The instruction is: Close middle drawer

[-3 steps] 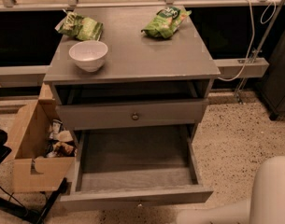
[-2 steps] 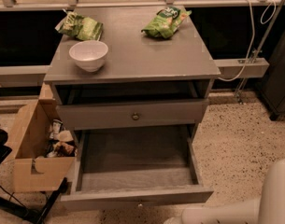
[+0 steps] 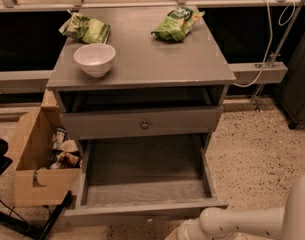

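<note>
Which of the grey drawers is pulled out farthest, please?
The middle drawer, the lower one, with its whole bare inside showing; the drawer above sits nearly in. The claw is partly in view at the bottom edge; the white arm shows, bottom right.

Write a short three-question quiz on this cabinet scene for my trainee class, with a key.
1. True or false: the wide grey wooden middle drawer is pulled far out and empty.
2. What stands on the grey cabinet top along with the two green snack bags? A) a white round bowl B) a red mug C) a metal can
3. Fill in: the pincer of the white arm is at the picture's ___ edge, near the middle drawer's front.
Key: 1 true; 2 A; 3 bottom.
</note>
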Tool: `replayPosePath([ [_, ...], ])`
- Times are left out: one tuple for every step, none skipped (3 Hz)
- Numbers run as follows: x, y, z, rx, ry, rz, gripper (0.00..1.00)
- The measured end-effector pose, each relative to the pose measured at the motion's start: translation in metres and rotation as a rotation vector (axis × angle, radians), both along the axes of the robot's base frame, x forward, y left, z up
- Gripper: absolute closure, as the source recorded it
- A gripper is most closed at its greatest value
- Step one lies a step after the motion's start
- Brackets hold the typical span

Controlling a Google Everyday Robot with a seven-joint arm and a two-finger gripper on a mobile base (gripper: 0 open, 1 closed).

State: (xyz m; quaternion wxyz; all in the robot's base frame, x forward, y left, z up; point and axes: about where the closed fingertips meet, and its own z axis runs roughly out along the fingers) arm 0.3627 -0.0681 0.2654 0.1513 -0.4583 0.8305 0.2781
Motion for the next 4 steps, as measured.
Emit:
replayPosePath([
  [0.024, 0.001, -0.006, 0.006, -0.016, 0.01, 1.0],
  [0.036, 0.001, -0.009, 0.011, -0.023, 0.015, 1.0],
  [0.036, 0.001, -0.009, 0.011, -0.023, 0.015, 1.0],
  [0.052, -0.002, -0.006, 0.012, -0.033, 0.012, 1.0],
])
